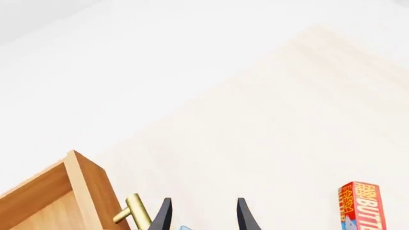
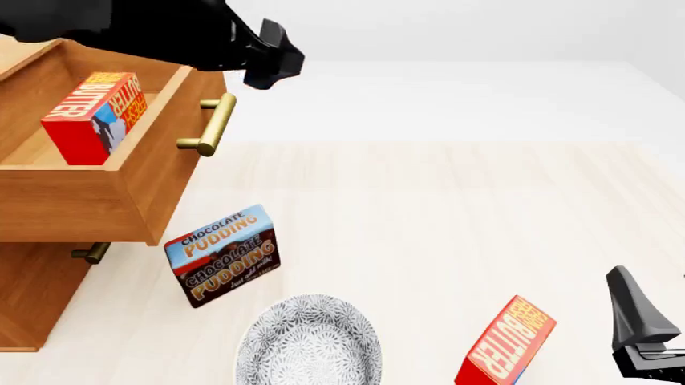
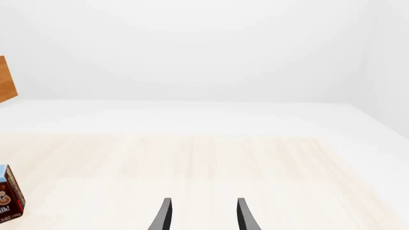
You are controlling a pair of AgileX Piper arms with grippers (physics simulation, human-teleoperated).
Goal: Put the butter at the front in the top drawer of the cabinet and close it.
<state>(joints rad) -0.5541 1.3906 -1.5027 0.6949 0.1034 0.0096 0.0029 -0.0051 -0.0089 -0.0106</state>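
**A:** How do the two arms stand?

**B:** The left black arm reaches across the top of the honey-brown wooden cabinet. Its gripper hangs above the brass bar handle of the pulled-out top drawer, just beyond the drawer front. In the left wrist view the two dark fingers are spread apart with nothing between them. The right gripper is low, far to the right of the cabinet; in the right wrist view its jaws are also apart and hold nothing, over bare pale wood of the table.

**A:** And where is the butter?

**B:** One small red carton with the orange-yellow "BUTTER" face stands inside the open top drawer, near its left part, leaning a little. A twin red butter carton lies on the table well right of the cabinet, near the right gripper.

**A:** What is cut off or unclear?

**B:** The left arm hides the back edge of the drawer. The lower drawer is mostly covered by the top one; only the end of its handle shows. A brown-and-blue "Chocolate Pudding" box stands just right of the cabinet, and in front of it a grey patterned bowl is cut by the picture edge. The right gripper is cut as well.
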